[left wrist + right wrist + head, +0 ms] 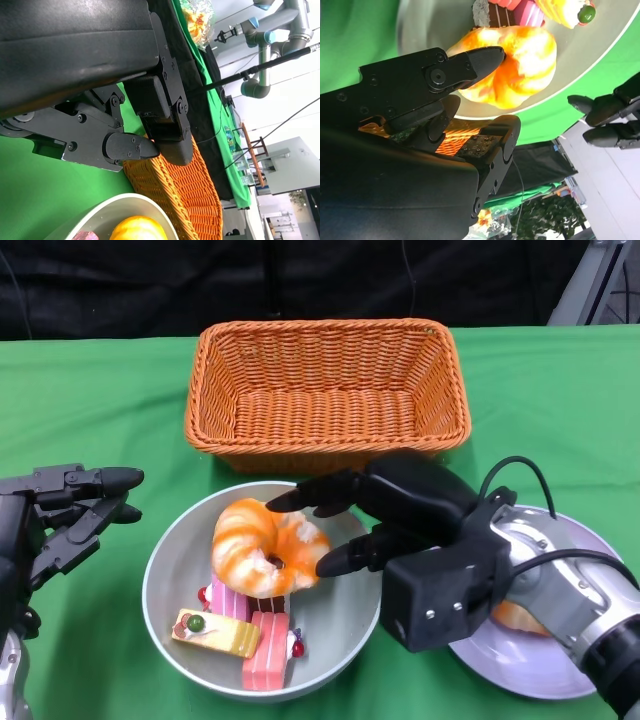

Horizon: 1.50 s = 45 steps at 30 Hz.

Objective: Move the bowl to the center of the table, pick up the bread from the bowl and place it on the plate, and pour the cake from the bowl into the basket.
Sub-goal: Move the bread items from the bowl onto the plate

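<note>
The grey bowl (162, 575) stands mid-table in front of the orange wicker basket (325, 390). In it lie an orange-and-white bread (262, 545), a yellow cake slice (215, 632) and pink cake slices (266, 652). My right hand (395, 510) reaches over the bowl's right rim, fingers spread around the bread's right side. In the right wrist view one fingertip (487, 56) overlaps the bread (525, 65) while the others stay apart from it. My left hand (70, 512) hovers closed just left of the bowl. The pale plate (560, 660) sits at the right, partly hidden by my right forearm.
Something orange (518, 618) lies on the plate, mostly hidden under my right wrist. The basket holds nothing visible. Green cloth covers the table, with a dark backdrop behind. The left wrist view shows the basket (175, 192) and the bowl's rim (117, 210) beside my left hand (125, 140).
</note>
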Motion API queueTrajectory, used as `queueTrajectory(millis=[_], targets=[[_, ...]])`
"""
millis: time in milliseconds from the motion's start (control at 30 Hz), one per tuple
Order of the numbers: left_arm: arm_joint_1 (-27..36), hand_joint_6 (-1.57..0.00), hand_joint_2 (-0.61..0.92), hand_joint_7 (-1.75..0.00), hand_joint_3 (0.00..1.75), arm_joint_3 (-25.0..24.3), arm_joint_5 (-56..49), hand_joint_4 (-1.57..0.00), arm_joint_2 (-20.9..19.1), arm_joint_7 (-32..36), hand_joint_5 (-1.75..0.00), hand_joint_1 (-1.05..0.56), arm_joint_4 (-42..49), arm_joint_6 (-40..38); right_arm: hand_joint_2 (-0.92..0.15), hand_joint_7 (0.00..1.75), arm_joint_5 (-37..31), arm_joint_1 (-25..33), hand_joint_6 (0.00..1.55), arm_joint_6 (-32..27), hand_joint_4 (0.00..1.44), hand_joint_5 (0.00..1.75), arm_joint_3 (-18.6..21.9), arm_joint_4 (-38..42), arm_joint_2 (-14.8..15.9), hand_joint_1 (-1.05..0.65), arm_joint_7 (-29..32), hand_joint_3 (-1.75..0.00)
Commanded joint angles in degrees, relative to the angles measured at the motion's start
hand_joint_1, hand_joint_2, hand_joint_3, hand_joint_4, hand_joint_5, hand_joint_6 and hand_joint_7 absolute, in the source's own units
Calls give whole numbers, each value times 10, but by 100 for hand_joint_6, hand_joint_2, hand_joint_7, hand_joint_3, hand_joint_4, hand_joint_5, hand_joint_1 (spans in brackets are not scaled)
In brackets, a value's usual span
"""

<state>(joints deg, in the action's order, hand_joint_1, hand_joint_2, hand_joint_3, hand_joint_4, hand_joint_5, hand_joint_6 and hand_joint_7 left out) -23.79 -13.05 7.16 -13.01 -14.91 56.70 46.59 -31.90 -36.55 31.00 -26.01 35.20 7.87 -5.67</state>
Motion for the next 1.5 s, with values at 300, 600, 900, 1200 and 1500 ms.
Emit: queueTrajectory(millis=[300,600,900,1200,1500], targets=[[-2,-127,92,-1,26,-9,15,-96,-3,-6,-81,-15,-3,4,-91,1,-57,-21,67,-11,80,0,-32,1,1,-69,26,0],[-5,-128,92,-1,26,-10,20,-96,-3,-10,-81,-16,0,2,-91,1,-86,-14,68,-7,73,0,-45,-15,9,-69,42,0],[-6,-127,92,-1,26,-11,22,-98,-3,-11,-79,-15,0,3,-90,0,-153,-16,69,-6,65,0,-73,-13,19,-71,109,0],[-3,-127,92,-1,27,-10,20,-96,-2,-7,-77,-15,-4,0,-89,3,-190,-16,76,-11,68,2,-95,-8,26,-71,152,0],[-4,-128,92,-1,28,-11,18,-97,-3,-4,-78,-14,-1,3,-89,3,-200,-12,85,-10,72,2,-99,-14,38,-69,173,0]])
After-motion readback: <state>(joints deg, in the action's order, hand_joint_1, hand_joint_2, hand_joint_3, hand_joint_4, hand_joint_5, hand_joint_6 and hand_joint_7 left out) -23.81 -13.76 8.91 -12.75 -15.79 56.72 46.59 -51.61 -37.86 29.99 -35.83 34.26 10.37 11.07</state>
